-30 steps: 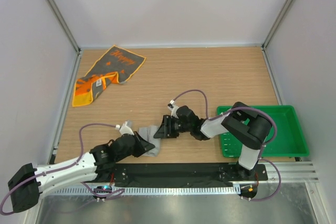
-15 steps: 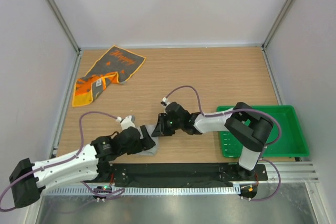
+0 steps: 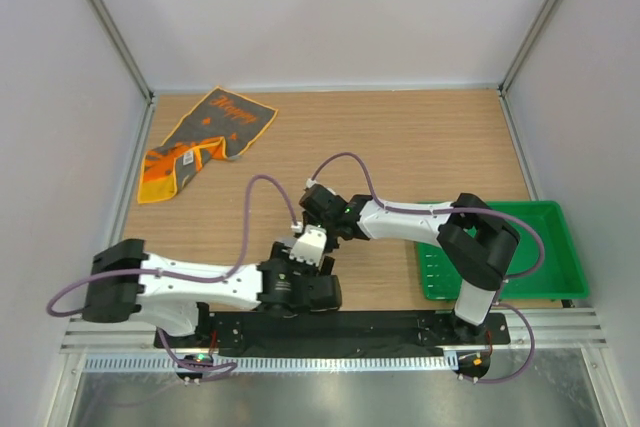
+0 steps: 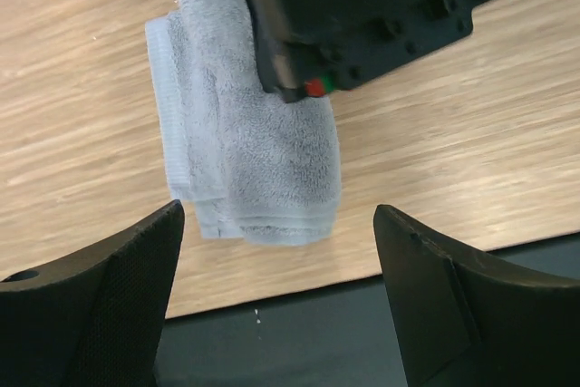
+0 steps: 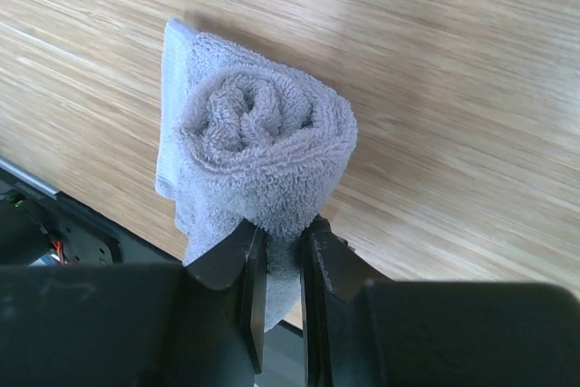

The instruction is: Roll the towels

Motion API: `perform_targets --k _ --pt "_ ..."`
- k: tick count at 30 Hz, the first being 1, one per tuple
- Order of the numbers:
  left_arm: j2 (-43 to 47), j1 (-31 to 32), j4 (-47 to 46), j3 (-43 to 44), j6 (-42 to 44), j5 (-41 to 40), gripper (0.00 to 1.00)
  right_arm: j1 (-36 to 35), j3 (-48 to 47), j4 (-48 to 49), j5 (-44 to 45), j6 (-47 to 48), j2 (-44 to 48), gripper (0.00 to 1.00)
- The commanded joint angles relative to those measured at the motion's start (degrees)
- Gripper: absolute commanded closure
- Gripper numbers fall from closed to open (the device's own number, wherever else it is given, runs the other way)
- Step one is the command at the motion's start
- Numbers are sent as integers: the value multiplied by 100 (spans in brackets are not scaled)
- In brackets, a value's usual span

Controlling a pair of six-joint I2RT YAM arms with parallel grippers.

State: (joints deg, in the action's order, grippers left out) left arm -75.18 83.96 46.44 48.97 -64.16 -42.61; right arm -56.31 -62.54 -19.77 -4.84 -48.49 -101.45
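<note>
The light grey towel [image 5: 263, 138] is wound into a roll on the wooden table near its front edge; it also shows from above as a folded bundle, the light grey towel [image 4: 258, 156]. My right gripper [image 5: 283, 240] is shut on the roll's far end, pinching cloth between its fingers. My left gripper [image 4: 279, 219] hangs open just above the roll's other end, touching nothing. In the top view both grippers, right gripper [image 3: 318, 219] and left gripper [image 3: 305, 285], cover that towel. The dark grey and orange towel [image 3: 205, 137] lies spread and partly folded at the far left.
A green plastic tray [image 3: 545, 247] sits at the right, beside the right arm's base. A black base strip [image 4: 299, 333] runs along the table's near edge just under the left gripper. White walls enclose the table on three sides.
My left gripper has opened, let go of the light grey towel and risen to hang over it. My right gripper has shut on the towel.
</note>
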Motion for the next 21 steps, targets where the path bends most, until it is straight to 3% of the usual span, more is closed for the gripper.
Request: perform_targets --k 1,3,7,15,18,21 --pt "-725 304 463 384 -237 -1047 16 -38 -39 -853 194 33 20 97" --pt "-1006 392 297 473 -185 -1091 26 -46 -12 -836 115 -11 64 97" --pt "-1595 428 234 684 -141 -1232 31 -46 -21 -897 62 24 178 96" --pt "-2167 445 -29 728 -79 -1180 51 -46 -65 -968 -87 50 204 95" --pt "-2335 472 -135 667 -140 -1074 54 -55 -56 -985 -140 41 239 93" --pt "-2405 472 -240 518 -228 -978 51 -46 -12 -994 -184 33 310 90"
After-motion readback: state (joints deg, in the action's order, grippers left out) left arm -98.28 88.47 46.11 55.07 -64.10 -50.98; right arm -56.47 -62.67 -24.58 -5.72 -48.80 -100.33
